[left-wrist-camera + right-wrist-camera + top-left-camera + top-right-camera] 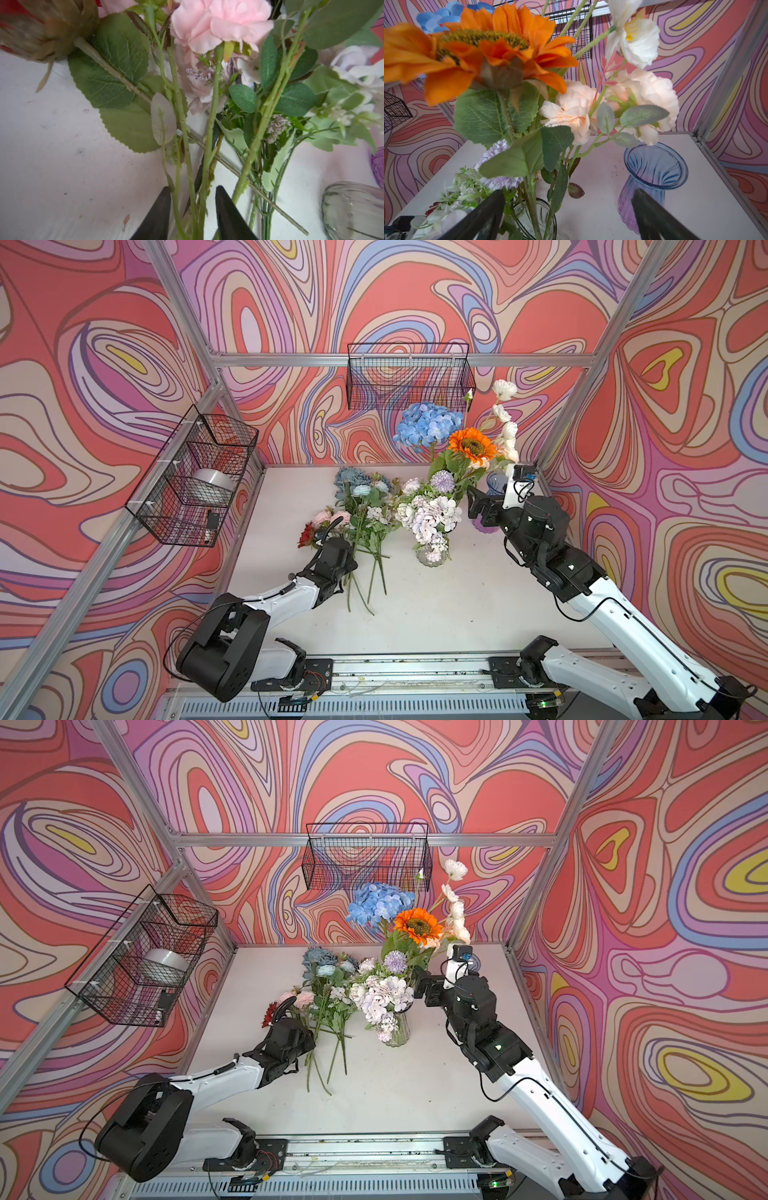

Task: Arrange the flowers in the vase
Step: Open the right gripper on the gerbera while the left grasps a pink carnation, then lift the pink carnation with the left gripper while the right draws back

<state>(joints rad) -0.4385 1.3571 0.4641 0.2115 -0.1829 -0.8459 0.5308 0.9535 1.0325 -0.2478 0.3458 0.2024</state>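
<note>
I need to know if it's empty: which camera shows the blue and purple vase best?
The right wrist view: the blue and purple vase shows nearly whole, its mouth empty. In the top right view only its rim clears the right arm. The left wrist view catches only a purple sliver at its edge.

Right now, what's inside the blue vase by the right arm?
No stems show inside the blue vase: only ribbed glass through its mouth. A finger of the right gripper covers part of its lower wall, so the bottom is hidden.
</note>
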